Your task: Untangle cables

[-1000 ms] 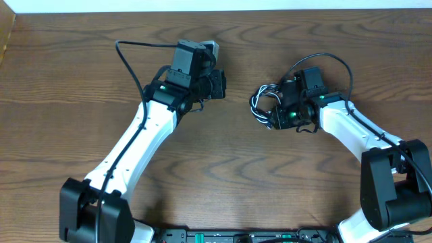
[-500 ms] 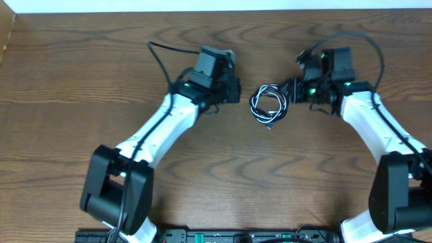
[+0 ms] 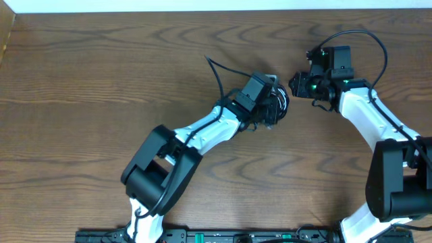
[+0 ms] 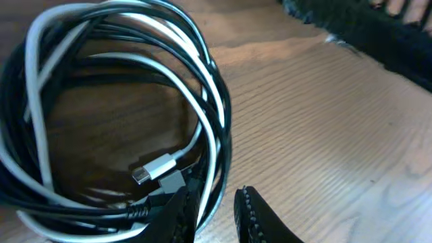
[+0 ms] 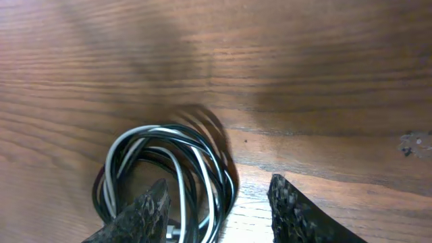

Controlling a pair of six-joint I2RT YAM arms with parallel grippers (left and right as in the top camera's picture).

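Note:
The white and black cables lie wound together in one small coil [image 3: 282,101] on the wooden table, mostly hidden under my left gripper [image 3: 273,109] in the overhead view. In the left wrist view the coil [image 4: 209,88] fills the left side, with a white plug [image 4: 154,169] inside the loop. My left gripper [image 4: 212,196] is narrowly open, its jaws straddling the coil's right edge with strands between them. My right gripper [image 3: 295,86] is partly open just right of the coil. In the right wrist view the coil [image 5: 202,155] lies partly under its left finger, with the gripper [image 5: 219,182] empty.
The table [image 3: 81,101] is bare brown wood. The two arms' heads are close together around the coil. A thick black robot wire [image 3: 223,67] arcs up from the left wrist, another [image 3: 364,37] loops over the right wrist.
My left arm has swung right across the table and come down onto the coil. My right gripper has let the coil go and pulled back up and right.

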